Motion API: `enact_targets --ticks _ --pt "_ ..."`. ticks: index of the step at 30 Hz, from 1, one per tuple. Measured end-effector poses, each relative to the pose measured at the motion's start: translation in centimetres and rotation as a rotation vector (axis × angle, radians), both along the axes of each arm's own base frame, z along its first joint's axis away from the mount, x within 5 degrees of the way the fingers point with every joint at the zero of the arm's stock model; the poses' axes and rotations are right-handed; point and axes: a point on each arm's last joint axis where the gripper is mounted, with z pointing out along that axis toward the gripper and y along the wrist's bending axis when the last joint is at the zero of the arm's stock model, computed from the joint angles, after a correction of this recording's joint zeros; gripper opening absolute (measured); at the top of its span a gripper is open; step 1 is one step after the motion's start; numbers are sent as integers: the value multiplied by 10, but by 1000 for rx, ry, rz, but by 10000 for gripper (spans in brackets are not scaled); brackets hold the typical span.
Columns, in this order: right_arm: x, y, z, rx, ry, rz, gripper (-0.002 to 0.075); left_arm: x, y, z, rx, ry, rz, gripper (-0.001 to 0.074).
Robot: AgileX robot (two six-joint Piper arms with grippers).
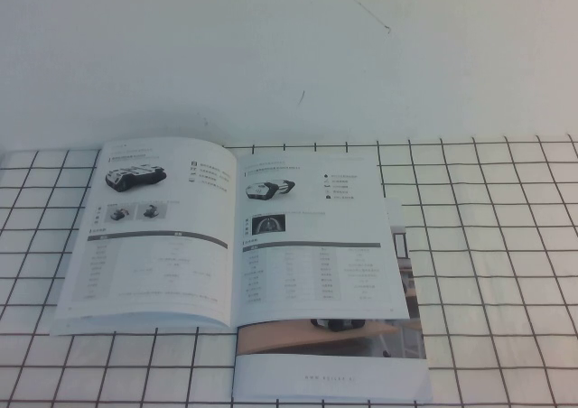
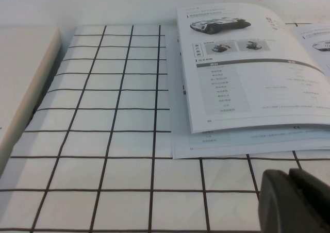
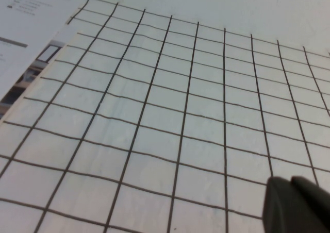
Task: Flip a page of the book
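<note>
The book lies open and flat on the grid-patterned cloth, left of centre. Its left-hand page shows a black-and-white vehicle, two small photos, a grey bar and a table. The right-hand page shows one black-and-white vehicle, a dark picture and a table. Neither arm appears in the high view. My left gripper hovers shut over the cloth, near the book's near left corner, with nothing in it. My right gripper is shut and empty above bare cloth, well to the right of the book's edge.
A second booklet with a wood-toned photo cover sticks out from under the book's right half at the front. The white cloth with black grid lines covers the table. A cream raised edge borders the cloth on the far left.
</note>
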Motion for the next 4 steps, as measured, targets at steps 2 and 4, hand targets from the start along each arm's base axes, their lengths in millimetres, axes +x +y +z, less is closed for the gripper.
enact_targets --ticks 2,4 --pt "0 0 0 0 0 0 -2 0 0 0 0 0 0 -3" --pt "0 0 0 0 0 0 -2 0 0 0 0 0 0 -3"
